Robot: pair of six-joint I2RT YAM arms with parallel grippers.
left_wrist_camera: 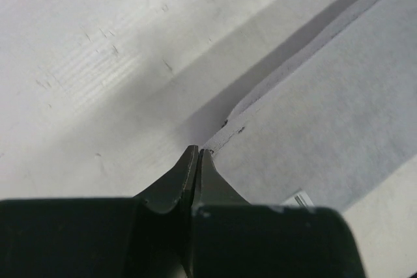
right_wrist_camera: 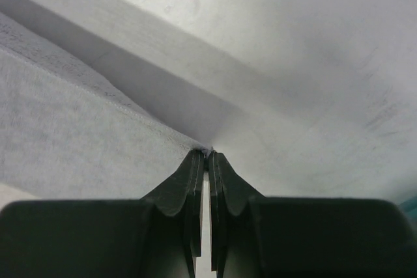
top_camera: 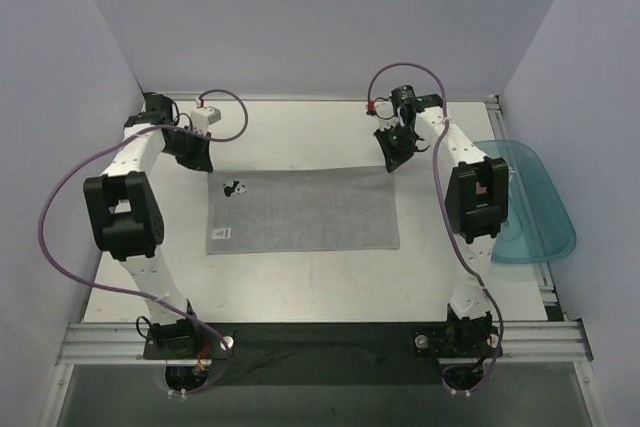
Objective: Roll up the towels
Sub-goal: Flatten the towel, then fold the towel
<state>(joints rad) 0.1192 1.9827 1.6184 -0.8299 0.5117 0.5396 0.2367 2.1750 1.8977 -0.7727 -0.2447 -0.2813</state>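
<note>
White table [top_camera: 300, 287] | grey towel [top_camera: 300, 212] flat | arms outstretched | left fingers [left_wrist_camera: 179, 177], right fingers [right_wrist_camera: 186, 183] pinch far corners

From above, the grey towel's [top_camera: 300, 212] two far corners are covered by the left claw [top_camera: 196, 157] and the right claw [top_camera: 393, 159]. Its black-and-white mark [top_camera: 235, 188] and small label [top_camera: 222, 232] are too small to make out. The teal tray [top_camera: 535, 217] sits partly behind the right arm [top_camera: 478, 197] — and in both wrist views the towel runs off the picture's edge.
</note>
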